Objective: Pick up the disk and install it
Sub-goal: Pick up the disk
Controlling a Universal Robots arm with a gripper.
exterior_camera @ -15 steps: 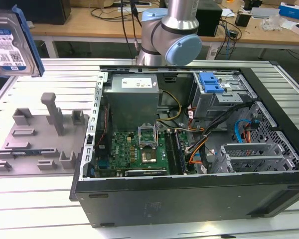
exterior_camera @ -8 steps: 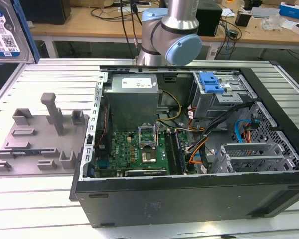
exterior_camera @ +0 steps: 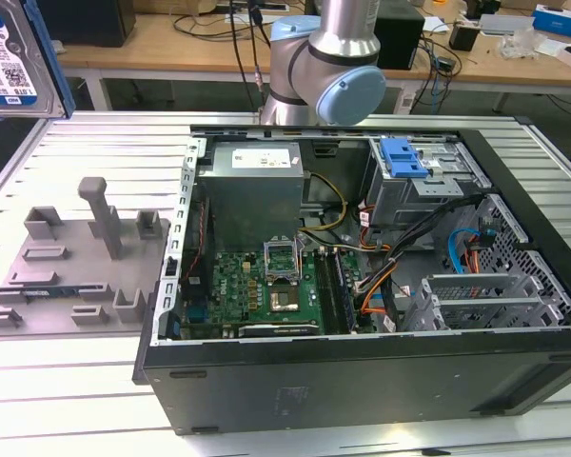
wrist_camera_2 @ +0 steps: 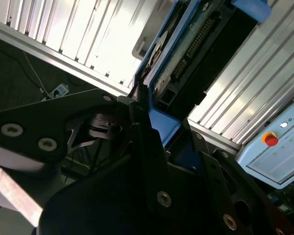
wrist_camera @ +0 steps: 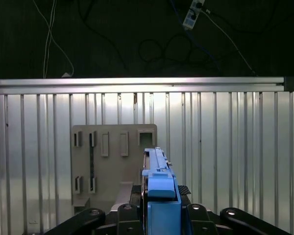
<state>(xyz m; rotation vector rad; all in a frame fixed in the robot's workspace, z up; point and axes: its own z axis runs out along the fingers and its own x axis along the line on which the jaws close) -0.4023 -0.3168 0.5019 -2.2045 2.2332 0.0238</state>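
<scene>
Hand [wrist_camera: 161,214] is clamped tight on the disk [wrist_camera: 157,164], which sits edge-up with its long axis running straight out from the fingers, above the grey holder tray [wrist_camera: 112,147]. Open PC case [exterior_camera: 362,381] sits well off toward the exterior view's right.

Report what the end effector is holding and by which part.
The disk, gripped by the end effector at one end of its blue carrier frame.
</scene>
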